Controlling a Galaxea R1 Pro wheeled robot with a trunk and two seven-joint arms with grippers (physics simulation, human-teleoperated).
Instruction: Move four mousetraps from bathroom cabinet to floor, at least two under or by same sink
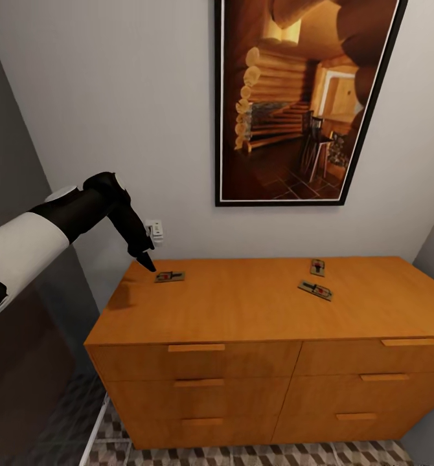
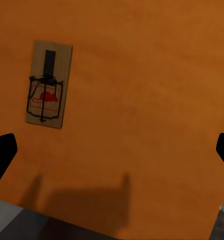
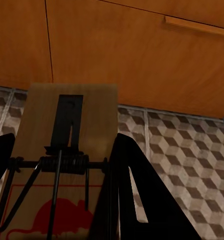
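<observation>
Three mousetraps lie on top of the orange-brown cabinet [image 1: 256, 310]: one near the back left [image 1: 170, 276] and two at the right [image 1: 317, 266] [image 1: 315, 290]. My left gripper [image 1: 146, 262] hovers over the cabinet's left end, just left of the nearest trap. In the left wrist view that mousetrap [image 2: 48, 84] lies flat on the cabinet top [image 2: 152, 75], off to one side of the open gripper [image 2: 112, 150], whose fingers are wide apart. My right gripper [image 3: 64, 142] is shut on another mousetrap [image 3: 91, 115], held low in front of the cabinet drawers [image 3: 117, 55] above the cube-pattern bathroom floor [image 3: 177, 150].
A large framed picture [image 1: 301, 97] hangs on the wall above the cabinet. A white wall outlet [image 1: 155, 230] sits beside my left wrist. A dark panel [image 1: 22, 362] stands left of the cabinet. Patterned floor [image 1: 243, 453] runs along the cabinet's base.
</observation>
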